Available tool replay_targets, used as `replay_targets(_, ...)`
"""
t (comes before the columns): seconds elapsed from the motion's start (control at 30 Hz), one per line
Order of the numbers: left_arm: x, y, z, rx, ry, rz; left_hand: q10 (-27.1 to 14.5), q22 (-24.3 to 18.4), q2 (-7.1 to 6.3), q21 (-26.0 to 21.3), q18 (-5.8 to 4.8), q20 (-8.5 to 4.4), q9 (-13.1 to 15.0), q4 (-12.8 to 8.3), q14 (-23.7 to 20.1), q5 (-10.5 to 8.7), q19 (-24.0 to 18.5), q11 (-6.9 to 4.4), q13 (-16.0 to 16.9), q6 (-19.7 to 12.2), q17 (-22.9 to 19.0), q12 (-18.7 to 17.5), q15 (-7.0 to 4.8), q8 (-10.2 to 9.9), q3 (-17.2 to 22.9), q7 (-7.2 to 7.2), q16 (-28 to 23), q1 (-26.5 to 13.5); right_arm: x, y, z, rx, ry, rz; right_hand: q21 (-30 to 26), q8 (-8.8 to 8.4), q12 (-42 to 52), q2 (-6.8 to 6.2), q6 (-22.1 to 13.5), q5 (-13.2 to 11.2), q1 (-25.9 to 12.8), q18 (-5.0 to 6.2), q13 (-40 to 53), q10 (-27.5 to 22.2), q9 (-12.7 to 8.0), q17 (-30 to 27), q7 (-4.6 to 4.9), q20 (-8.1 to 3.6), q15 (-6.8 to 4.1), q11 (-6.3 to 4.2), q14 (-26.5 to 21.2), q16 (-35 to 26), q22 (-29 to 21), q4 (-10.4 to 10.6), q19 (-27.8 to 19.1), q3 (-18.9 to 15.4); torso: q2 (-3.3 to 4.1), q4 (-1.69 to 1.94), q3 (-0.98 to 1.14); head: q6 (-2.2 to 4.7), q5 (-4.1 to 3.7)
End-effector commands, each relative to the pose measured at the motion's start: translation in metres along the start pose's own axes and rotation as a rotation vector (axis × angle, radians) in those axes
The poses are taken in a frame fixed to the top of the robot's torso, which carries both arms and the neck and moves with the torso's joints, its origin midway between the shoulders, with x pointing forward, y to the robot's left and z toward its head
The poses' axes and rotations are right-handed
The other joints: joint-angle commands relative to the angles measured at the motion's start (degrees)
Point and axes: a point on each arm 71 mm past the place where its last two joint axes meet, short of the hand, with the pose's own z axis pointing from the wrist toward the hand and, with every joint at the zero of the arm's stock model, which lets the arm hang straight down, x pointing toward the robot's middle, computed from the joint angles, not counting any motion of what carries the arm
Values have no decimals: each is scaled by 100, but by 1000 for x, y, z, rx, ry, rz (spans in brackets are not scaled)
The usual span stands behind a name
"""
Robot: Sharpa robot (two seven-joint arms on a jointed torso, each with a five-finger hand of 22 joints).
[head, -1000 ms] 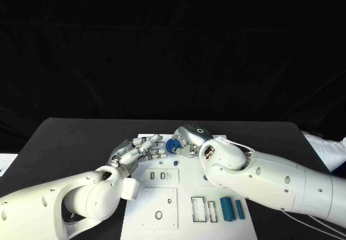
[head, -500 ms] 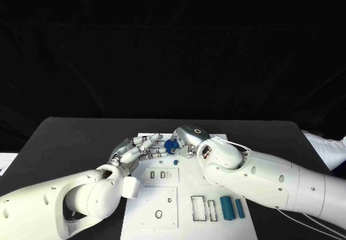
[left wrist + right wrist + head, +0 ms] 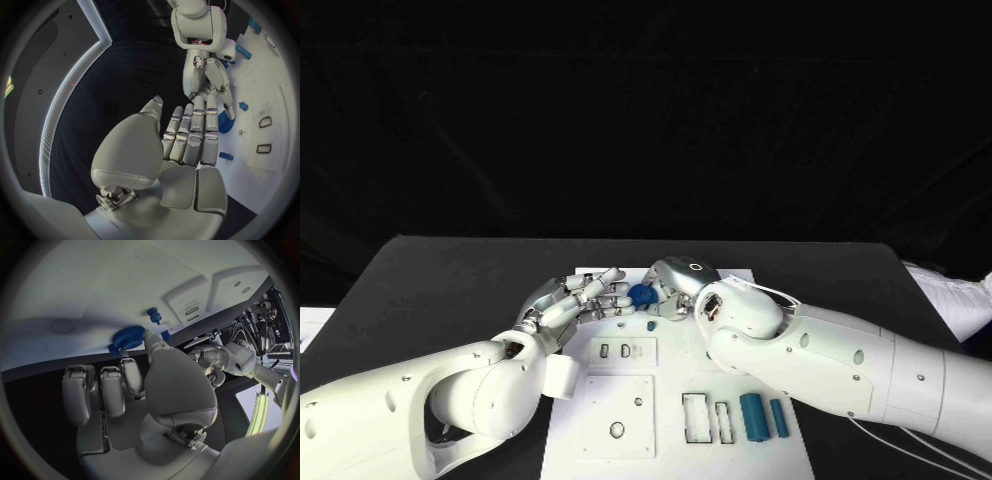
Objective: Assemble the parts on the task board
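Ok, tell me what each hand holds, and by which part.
The right hand pinches the blue gear by its toothed rim. The left hand holds nothing.

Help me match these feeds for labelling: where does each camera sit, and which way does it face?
Head view: on the robot's head, looking down at the board; both arms come in, left hand and right hand meeting at the blue gear.
Left wrist view: behind the left hand, facing the right hand and the board's edge.
Right wrist view: behind the right hand, facing the board; its fingers hold the gear.
All three views share the gear.
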Motion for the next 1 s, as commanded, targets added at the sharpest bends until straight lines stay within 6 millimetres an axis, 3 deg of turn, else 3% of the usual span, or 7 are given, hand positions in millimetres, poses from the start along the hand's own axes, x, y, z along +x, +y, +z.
replay_targets(0.03,2,-1,0,5,20,-11,-7,-10,25,22,63,12,-6,-27,33,23,42,35,-7,18,5,-32,14,-39,7,-4,-32,40,4,-1,0,3,55,14,-9,37,-31,40,81,109,-68,-58,369,12,18,692,-7,34,4,-39,437,-21,664,101,9,-43,1,-2,-2,-6,3)
replay_targets(0.27,2,-1,0,5,19,-10,-3,-15,33,18,63,11,-5,-44,37,22,46,35,-6,22,9,-39,13,-49,9,-4,-41,49,1,-8,-3,20,13,44,6,28,34,203,204,485,-148,-67,429,52,29,726,-39,9,-22,-69,446,-7,704,324,40,-133,-3,3,-2,4,0)
replay_targets(0.53,-1,-1,0,6,14,-8,-3,-15,33,18,63,11,-5,-44,37,22,46,35,-6,22,9,-39,13,-49,9,-4,-41,49,-20,-22,-16,-84,-187,201,-12,-33,-135,237,99,729,45,-57,314,-40,-7,628,-11,4,-17,-53,423,-56,664,308,8,-130,-12,-21,7,38,-1)
replay_targets(0.73,-3,-1,0,6,8,-6,-4,-16,34,17,63,11,-6,-46,38,22,46,35,-6,22,9,-41,14,-52,8,-4,-42,49,-42,-55,-35,-103,-205,314,-35,-26,-190,206,25,728,169,-47,280,-76,-22,622,9,17,-1,-36,418,-66,620,247,-28,-136,-51,-65,19,31,9)
replay_targets(0.83,-5,-1,1,6,5,-5,-4,-16,34,17,63,11,-6,-46,38,22,46,35,-6,22,9,-41,14,-52,8,-4,-42,49,-51,-76,-46,-90,-186,350,-24,-8,-193,191,63,748,352,-54,281,-78,-12,643,4,18,-6,-44,423,-59,652,121,-4,-101,-78,-92,27,24,8)
replay_targets(0.93,-6,0,2,7,2,-4,-4,-16,35,16,63,11,-6,-47,38,22,46,35,-7,21,10,-42,14,-53,9,-4,-43,49,-58,-99,-60,-82,-166,379,-4,5,-178,164,123,591,611,-65,296,-69,-2,701,-2,12,-14,-54,436,-33,703,-82,35,-50,-109,-132,36,28,-16)
replay_targets(1.0,-6,0,2,8,1,-4,-4,-16,36,16,63,11,-6,-48,38,22,46,35,-7,21,10,-42,14,-53,9,-4,-44,50,-59,-110,-66,-76,-152,384,-1,11,-182,136,162,578,717,-67,295,-68,3,711,-5,8,-17,-59,438,-29,712,-179,41,-33,-125,-166,54,30,-15)
